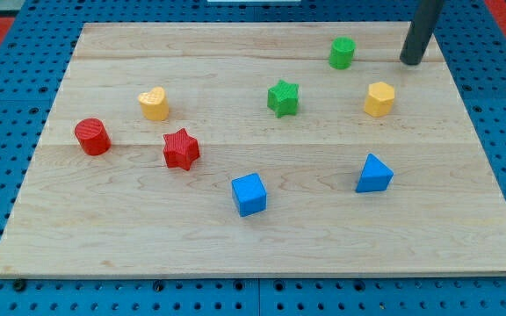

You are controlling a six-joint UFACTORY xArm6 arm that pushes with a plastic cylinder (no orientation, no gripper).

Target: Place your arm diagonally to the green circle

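camera view: the green circle (343, 53) stands upright near the top edge of the surface (104, 237), toward the view's right, clear of every other block. my tip (410, 62) rests on the wood just to the view's right of it, a touch lower in the view, with a strip of bare wood between the two; they do not touch. the dark rod rises from the tip up and to the right, out of the view's top. there are no fingers on this arm, only the rod, so nothing is apart, together or clamped.

below the tip and slightly to the view's left sits the yellow hexagon (379, 98), near but not touching. further left of the tip and lower, the green star (283, 97) lies down-left of the green circle. well below the tip, near the view's right, is the blue triangle (374, 174). down and well to the left of the tip sits the blue cube (249, 194), close to the middle of the surface's lower half. far to the left of the tip are the red star (181, 148), the yellow heart (154, 103) above and left of that star, and the red cylinder (92, 137) furthest left. all blocks stand apart from one another. the surface is pale wood lying on a blue pegboard (7, 70).
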